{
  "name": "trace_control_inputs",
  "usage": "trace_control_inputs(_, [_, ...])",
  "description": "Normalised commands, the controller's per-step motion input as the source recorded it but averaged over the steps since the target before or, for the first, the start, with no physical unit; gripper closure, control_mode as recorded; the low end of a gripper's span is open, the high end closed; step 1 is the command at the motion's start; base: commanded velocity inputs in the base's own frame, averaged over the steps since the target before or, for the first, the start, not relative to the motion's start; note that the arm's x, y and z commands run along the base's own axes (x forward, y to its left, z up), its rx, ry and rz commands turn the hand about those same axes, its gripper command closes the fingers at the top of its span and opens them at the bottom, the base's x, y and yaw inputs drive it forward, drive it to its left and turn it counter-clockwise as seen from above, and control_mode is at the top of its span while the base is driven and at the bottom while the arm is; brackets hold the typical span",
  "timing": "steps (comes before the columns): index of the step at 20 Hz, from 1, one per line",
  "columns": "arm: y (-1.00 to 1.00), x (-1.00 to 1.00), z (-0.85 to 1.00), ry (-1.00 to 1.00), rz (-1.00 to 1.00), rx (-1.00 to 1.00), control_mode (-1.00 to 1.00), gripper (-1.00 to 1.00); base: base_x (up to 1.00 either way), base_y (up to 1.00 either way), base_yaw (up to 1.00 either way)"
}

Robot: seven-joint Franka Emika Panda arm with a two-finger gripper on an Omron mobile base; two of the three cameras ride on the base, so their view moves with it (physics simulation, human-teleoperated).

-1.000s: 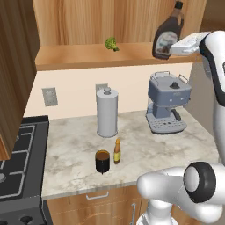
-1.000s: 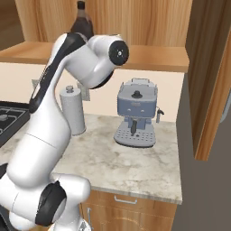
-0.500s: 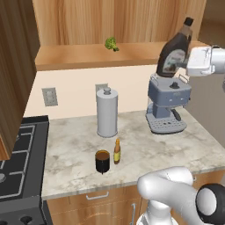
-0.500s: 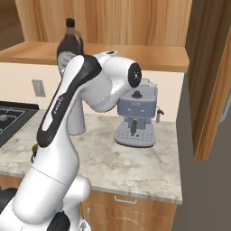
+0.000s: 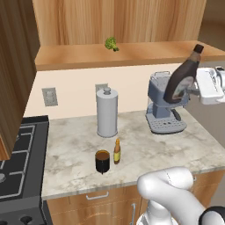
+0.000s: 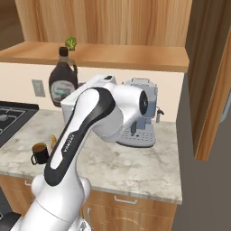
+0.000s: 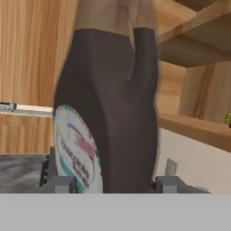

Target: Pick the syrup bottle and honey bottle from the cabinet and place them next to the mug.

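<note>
Gripper jaws clamped on syrup bottle, held tilted in air before coffee machine; honey bottle just beside mug on counter; advise: level bottle, descend slowly, set down clear of both

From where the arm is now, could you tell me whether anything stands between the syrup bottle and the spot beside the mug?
The syrup bottle hangs tilted in front of the coffee machine. The mug sits low to the left; the grey canister stands behind that path, not across it. The honey bottle occupies the mug's near side.
</note>
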Motion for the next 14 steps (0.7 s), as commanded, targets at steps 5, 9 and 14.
trace_control_inputs(5, [0.03, -0.34, -0.56, 0.00, 0.07, -0.10, -1.00, 1.00, 0.00, 0.00, 0.00])
trace_control_inputs(9, [0.03, -0.04, -0.63, 0.00, 0.00, -0.15, -1.00, 1.00, 0.00, 0.00, 0.00])
trace_control_inputs(14, [0.12, 0.03, -0.67, 0.00, -0.01, -0.17, -1.00, 1.00, 0.00, 0.00, 0.00])
